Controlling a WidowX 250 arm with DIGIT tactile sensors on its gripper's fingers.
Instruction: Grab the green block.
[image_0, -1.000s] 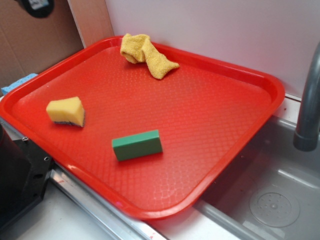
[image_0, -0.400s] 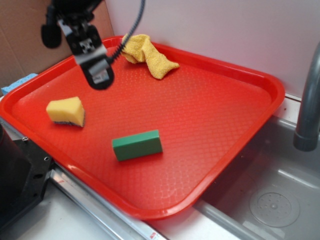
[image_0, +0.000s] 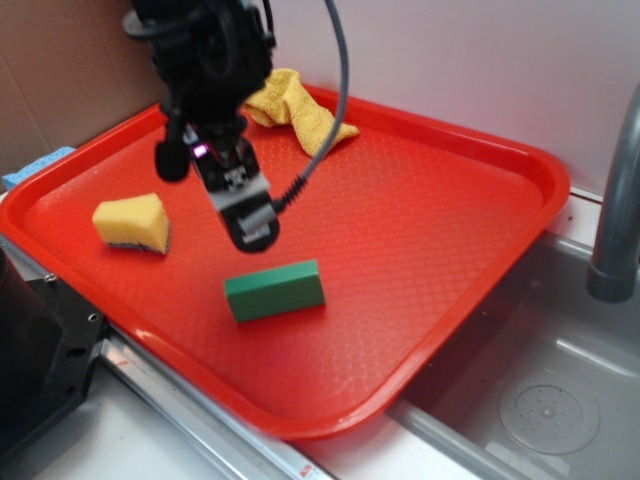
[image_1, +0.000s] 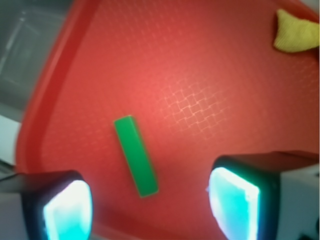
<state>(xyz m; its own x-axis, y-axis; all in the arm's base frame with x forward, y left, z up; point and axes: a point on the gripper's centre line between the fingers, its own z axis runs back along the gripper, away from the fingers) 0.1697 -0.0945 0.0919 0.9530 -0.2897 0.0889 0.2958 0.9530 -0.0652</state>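
Green block (image_0: 274, 290) flat on red tray (image_0: 420, 230), short axis across the spread-open end effector (image_1: 150, 207) above

Even, soft daylight fills the exterior view; the red tray (image_0: 430, 230) shows mild sheen along its rim at three o'clock, and the green block (image_0: 274, 290) throws only a thin shadow toward five o'clock. The wrist view is softer and slightly blurred throughout. The tool's fingertips (image_1: 234, 202) glow overexposed cyan-white at five and seven o'clock, out of focus.
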